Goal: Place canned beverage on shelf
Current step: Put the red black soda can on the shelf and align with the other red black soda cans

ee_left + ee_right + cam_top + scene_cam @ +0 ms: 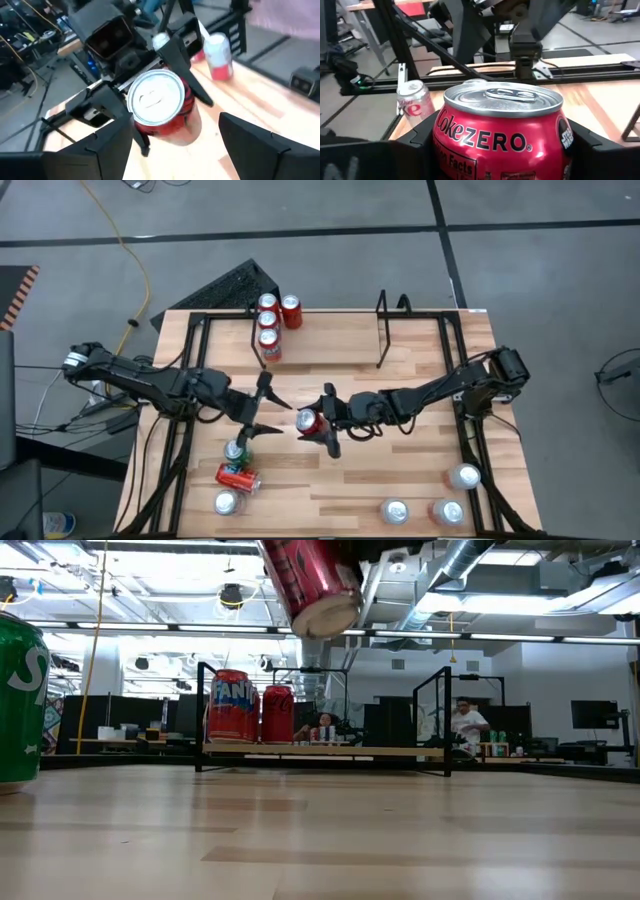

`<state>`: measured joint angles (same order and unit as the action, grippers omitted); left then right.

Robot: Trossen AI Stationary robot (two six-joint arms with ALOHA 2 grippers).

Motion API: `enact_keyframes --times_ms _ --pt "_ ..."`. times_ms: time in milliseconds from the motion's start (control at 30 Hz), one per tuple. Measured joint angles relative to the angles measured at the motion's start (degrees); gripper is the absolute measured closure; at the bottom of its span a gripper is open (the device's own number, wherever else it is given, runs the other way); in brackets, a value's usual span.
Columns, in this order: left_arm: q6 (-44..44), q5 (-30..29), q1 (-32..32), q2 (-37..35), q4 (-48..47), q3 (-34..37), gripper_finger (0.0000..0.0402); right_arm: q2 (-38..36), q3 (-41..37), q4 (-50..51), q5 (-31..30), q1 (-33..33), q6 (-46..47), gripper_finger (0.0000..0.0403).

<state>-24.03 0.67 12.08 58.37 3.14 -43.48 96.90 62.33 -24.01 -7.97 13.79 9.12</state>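
A red Coke Zero can hangs above the table's middle, with my right gripper shut on it. The low view shows it high up and tilted. My left gripper stands open just left of the can, its fingers pointing at the can's silver end without touching it. The shelf, a low rack of thin black rods, stands at the table's far side. Several red cans stand at its left end, also seen in the low view. My right gripper pinches the can's round side wall between its two fingers, one on each side. The fingers come about level from the table's right side and lie across the can. The can is lifted clear of the table and tilted.
A green can, a red can on its side and a silver can lie near the front left. Three more cans stand at the front right. Black rails edge the table. People sit in the room beyond.
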Motion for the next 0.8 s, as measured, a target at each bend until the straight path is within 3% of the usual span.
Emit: enact_keyframes --times_ms 233,800 --pt "-7.91 -5.88 1.78 4.28 -0.29 -2.31 0.0125 0.0 0.02 2.12 2.79 -0.36 1.4 0.0132" --pt "-11.55 -7.64 2.35 9.47 -2.16 -4.51 0.0104 -0.01 0.04 3.71 4.99 -0.36 1.85 0.0132"
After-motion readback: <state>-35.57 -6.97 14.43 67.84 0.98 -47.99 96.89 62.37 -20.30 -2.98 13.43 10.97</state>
